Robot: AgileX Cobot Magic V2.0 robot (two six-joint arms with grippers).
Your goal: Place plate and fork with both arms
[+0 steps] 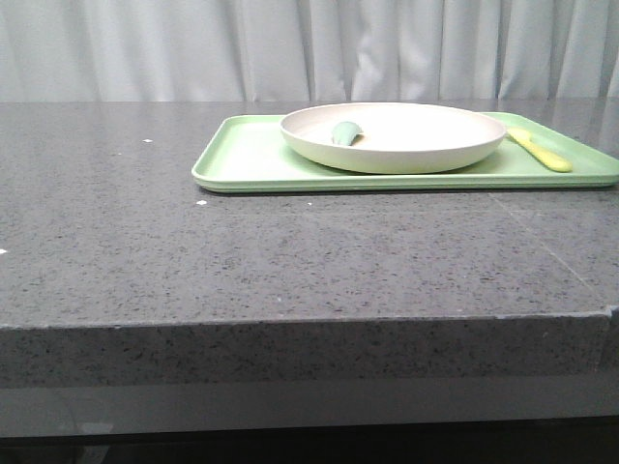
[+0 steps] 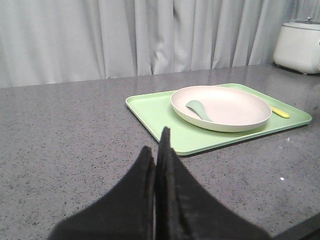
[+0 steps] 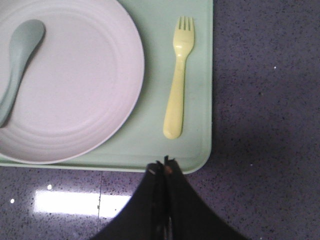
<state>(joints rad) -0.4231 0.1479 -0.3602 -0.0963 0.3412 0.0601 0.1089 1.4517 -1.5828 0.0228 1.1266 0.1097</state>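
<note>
Now | plate [image 1: 406, 145] cream, round | fork [image 3: 177, 80] pale yellow | both fingers [image 2: 159, 150] [image 3: 164, 167] pressed together, empty

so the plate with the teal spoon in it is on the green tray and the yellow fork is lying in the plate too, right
Not quite. The fork is not in the plate; it lies beside it, directly on the green tray, as the right wrist view shows. The teal spoon is in the plate, and the plate is on the tray.

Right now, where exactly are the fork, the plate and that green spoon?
fork [image 3: 176, 85]: right wrist view, middle of its yellow handle, on the tray.
plate [image 1: 426, 130]: front view, bare inner surface.
green spoon [image 2: 198, 109]: left wrist view, its handle, lying in the plate.
</note>
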